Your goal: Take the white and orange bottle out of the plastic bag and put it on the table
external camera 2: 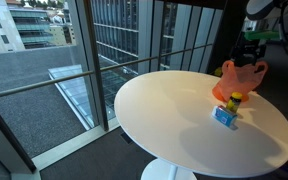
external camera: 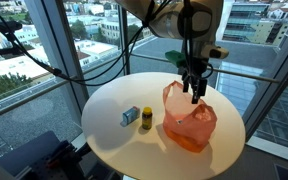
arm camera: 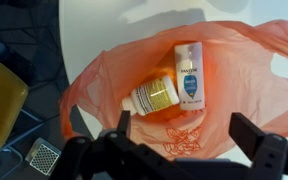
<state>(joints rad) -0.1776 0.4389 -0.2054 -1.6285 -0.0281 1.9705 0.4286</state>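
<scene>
An orange plastic bag (external camera: pixel 189 125) lies open on the round white table (external camera: pixel 114 125), and it also shows in an exterior view (external camera 2: pixel 240 76). In the wrist view the bag (arm camera: pixel 94 85) holds two bottles lying side by side. One is a white bottle with a yellow-orange label (arm camera: pixel 154 97), tilted. The other is a white bottle with a blue label (arm camera: pixel 190 75). My gripper (arm camera: pixel 189 135) is open and empty, hovering just above the bag's mouth (external camera: pixel 196 92), touching neither bottle.
A small yellow bottle (external camera: pixel 146 117) and a blue box (external camera: pixel 130 116) stand on the table beside the bag; they also show in an exterior view (external camera 2: pixel 235 101) (external camera 2: pixel 225 115). The table edge and a glass wall with railing are close behind.
</scene>
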